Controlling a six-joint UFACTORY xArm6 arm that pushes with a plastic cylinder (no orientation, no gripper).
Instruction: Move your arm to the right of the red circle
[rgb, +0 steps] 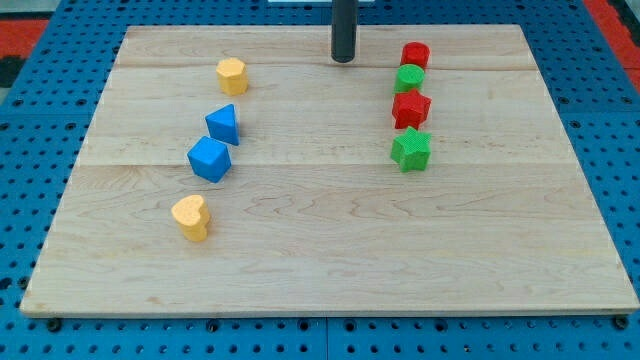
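Observation:
The red circle block (415, 54) sits near the view's top right, at the head of a column of blocks. My tip (344, 59) is the lower end of the dark rod. It rests on the board to the left of the red circle, with a clear gap between them. Below the red circle stand a green circle block (409, 78), a red star block (410, 108) and a green star block (411, 149), close together in a line.
On the view's left stand a yellow hexagon block (232, 74), a blue triangle block (224, 124), a blue cube block (210, 158) and a yellow heart block (190, 216). The wooden board (330, 270) lies on a blue pegboard (30, 120).

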